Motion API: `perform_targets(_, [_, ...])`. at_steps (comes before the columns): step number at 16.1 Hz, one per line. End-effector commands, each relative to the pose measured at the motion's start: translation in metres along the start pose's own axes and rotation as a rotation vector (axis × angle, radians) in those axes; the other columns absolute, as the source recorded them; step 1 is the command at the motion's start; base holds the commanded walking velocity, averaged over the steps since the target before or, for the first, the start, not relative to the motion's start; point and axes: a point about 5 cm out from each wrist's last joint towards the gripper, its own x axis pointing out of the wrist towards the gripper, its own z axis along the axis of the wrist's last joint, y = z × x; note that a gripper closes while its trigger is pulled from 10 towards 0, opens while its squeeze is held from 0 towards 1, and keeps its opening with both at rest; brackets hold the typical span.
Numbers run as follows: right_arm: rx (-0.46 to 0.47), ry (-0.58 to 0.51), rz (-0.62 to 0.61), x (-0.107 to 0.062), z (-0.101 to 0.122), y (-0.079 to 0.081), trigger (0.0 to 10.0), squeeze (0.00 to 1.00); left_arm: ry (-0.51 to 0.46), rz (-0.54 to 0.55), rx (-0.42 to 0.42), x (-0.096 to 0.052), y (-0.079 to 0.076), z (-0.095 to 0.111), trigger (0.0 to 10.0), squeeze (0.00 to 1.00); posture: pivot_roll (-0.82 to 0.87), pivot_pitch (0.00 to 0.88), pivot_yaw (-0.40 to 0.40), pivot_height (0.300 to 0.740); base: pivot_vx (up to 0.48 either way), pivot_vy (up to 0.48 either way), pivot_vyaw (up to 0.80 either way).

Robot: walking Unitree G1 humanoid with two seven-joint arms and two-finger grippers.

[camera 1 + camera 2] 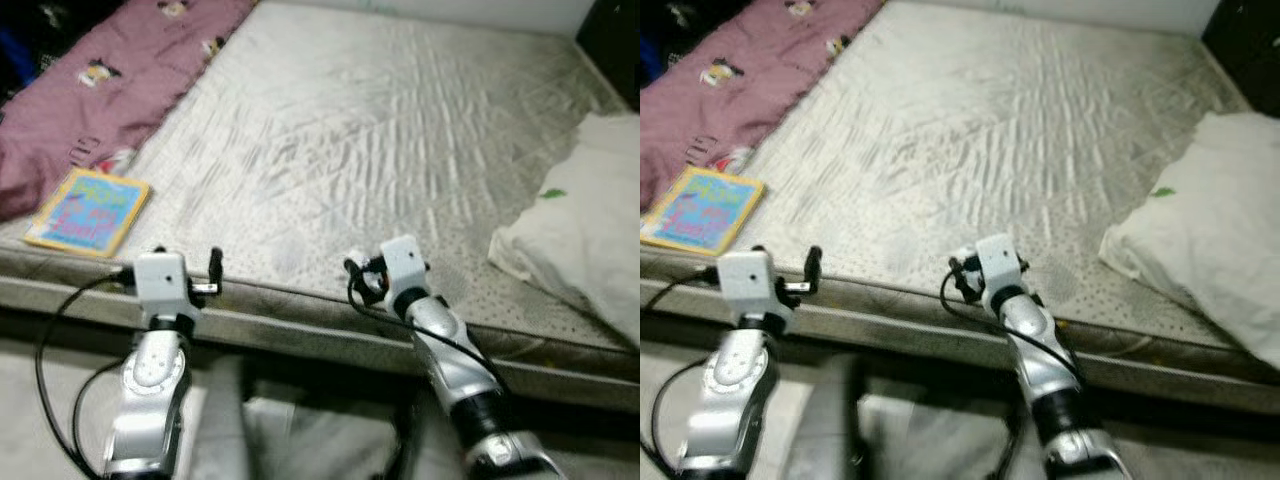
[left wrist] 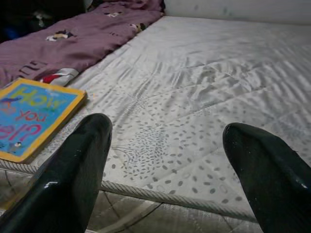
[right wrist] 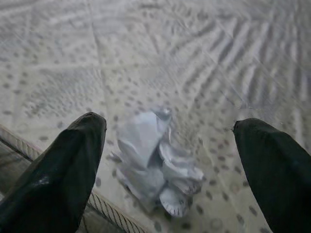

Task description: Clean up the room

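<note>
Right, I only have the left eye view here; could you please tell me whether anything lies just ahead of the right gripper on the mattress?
Observer: Yes. The right wrist view shows a crumpled white paper ball on the dotted grey mattress, close to its piped edge.
Operator: Thank you. Is the gripper ready to take it?
Observer: The right gripper is open, one black finger on either side of the paper and apart from it.
Operator: And the left one, please?
Observer: The left gripper is open too, with bare mattress between its fingers.
</note>
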Motion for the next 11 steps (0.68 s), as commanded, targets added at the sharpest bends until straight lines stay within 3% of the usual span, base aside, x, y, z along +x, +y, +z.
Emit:
perform_targets(1, [-0.005,-0.028,0.009,0.005,0.007,0.003,10.0,0.00,-0.005,0.014,0.015,-0.004,0.006,0.003,10.0,0.00,0.17,0.068,-0.070,0.531,0.000,0.000,0.00])
perform_targets(4, [-0.021,-0.014,-0.002,0.018,0.009,0.002,10.0,0.00,0.012,0.031,0.044,-0.014,0.013,0.000,10.0,0.00,0.20,0.076,-0.075,0.531,0.000,0.000,0.00])
perform_targets(11, [-0.053,0.027,-0.054,0.031,0.012,-0.005,10.0,0.00,0.006,0.021,0.048,-0.020,0.010,0.006,10.0,0.00,0.24,0.094,-0.067,0.531,0.000,0.000,0.00])
